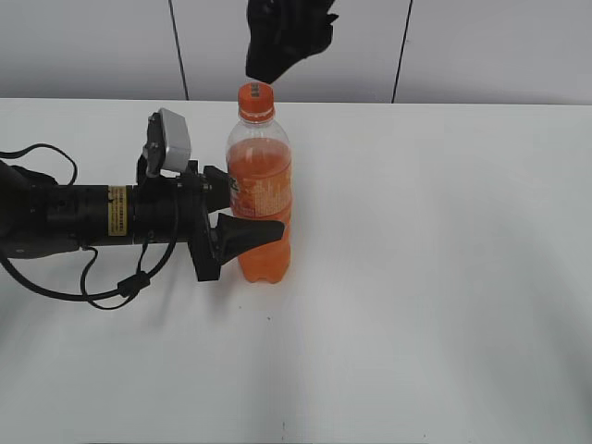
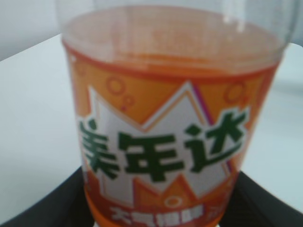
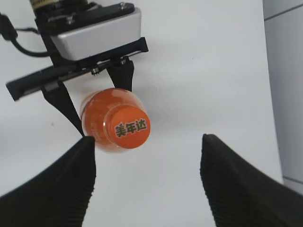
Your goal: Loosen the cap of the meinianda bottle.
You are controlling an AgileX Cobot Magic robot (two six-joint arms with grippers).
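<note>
**Bottle braced, cap not yet gripped**

Nearest to me, the left gripper (image 1: 242, 211) comes in level from the left and clamps the bottle (image 1: 260, 185) at its label band; one jaw shows dark across the front of the bottle, the other behind it, and my left wrist view has the label filling the frame with a dark finger at each lower corner. I judge the bottle held firm, standing upright on the table (image 1: 444, 277).

Above it, the right gripper (image 3: 147, 182) hangs over the cap (image 3: 131, 127), jaws spread wide, touching nothing. The cap sits left of the midline between the fingers (image 3: 57, 189).

Step in hand, as I read it: the brace is done, the twist not begun. The next move calls for me to centre over the cap, descend, close on it and turn.

The table is plain white and bare around the bottle. Beyond it stands a pale wall (image 1: 499, 46) with dark vertical seams.
</note>
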